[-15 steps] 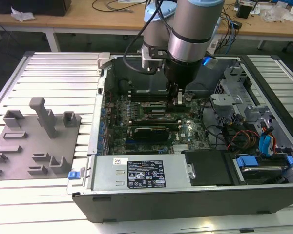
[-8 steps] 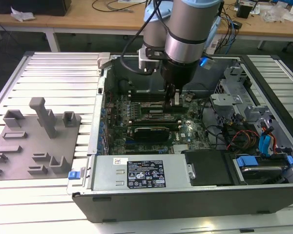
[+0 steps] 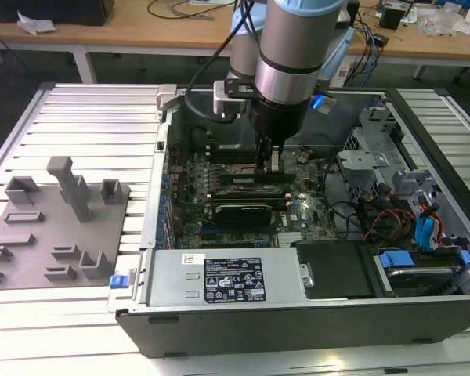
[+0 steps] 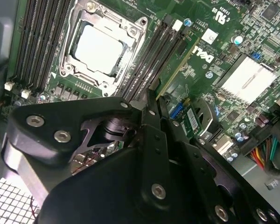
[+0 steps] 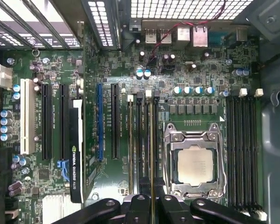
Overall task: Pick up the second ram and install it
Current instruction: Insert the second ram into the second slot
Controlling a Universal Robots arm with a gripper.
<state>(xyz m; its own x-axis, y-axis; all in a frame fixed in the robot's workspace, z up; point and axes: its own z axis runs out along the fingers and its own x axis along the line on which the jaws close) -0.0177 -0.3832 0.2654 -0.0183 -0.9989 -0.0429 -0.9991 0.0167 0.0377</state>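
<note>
My gripper [image 3: 270, 160] reaches down into the open computer case, over the motherboard. In both wrist views its fingers are shut on the second ram [image 5: 152, 149], a thin strip held on edge. That ram [image 4: 179, 65] shows a green side and lines up with one of the long black slots [image 5: 141, 140] beside the CPU socket [image 5: 194, 164]. I cannot tell whether it is seated in the slot or just above it. In the second wrist view the gripper [image 4: 154, 95] pinches the strip around its middle.
More black slots [image 5: 242, 149] lie on the socket's other side. A graphics card [image 5: 74, 154] stands in the expansion slots. The power supply [image 3: 219, 278] and a tangle of cables [image 3: 399, 219] line the case. A grey tray with blocks [image 3: 55, 227] sits at the exterior view's left.
</note>
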